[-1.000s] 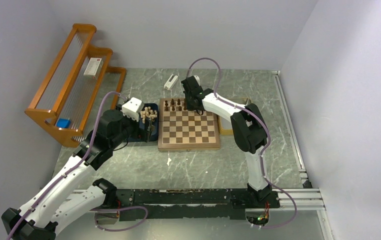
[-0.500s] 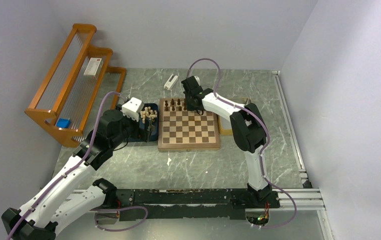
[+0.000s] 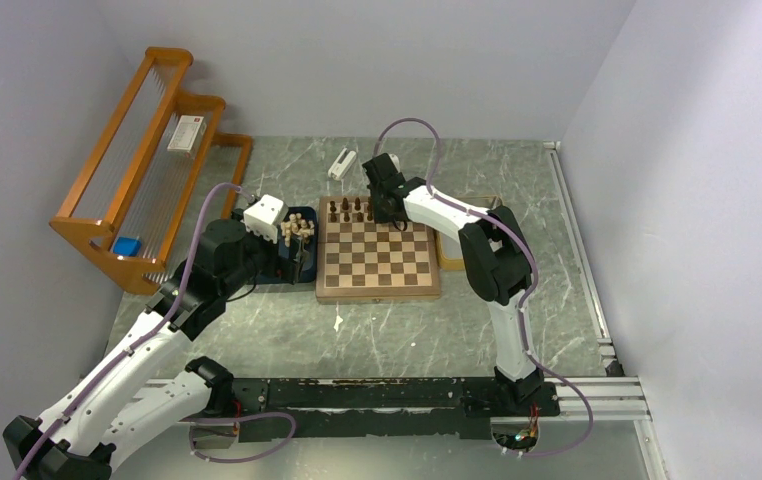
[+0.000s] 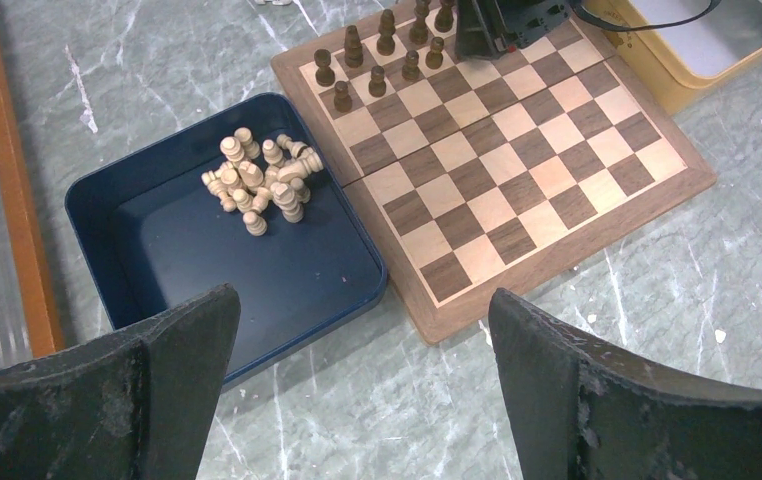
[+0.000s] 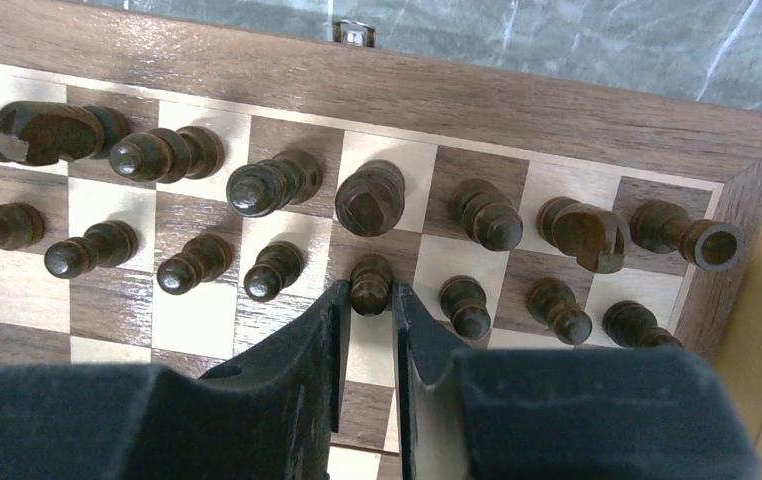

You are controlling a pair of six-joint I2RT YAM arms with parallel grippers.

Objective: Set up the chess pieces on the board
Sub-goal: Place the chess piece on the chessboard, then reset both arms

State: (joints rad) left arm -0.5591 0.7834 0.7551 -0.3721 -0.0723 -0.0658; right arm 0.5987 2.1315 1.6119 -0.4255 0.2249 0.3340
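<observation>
My left gripper [image 4: 362, 300] stands wide open, empty; the cream pieces [image 4: 262, 180] lie in the blue tray [image 4: 157, 240] ahead of its jaws. My right gripper [image 5: 367, 295], narrowly parted, straddles a dark pawn [image 5: 370, 280] on the board [image 5: 557, 110]; I cannot tell whether it grips.

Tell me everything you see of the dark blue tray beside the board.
The dark blue tray is a shallow square dish with rounded corners and low upright walls, matte, plastic by its look. It sits flat on the marbled grey-green table, its right wall close along the left rim of the board; whether they touch is unclear. A tumbled heap of cream chess pieces lies in its far corner nearest the board; the rest of its floor is bare.
</observation>
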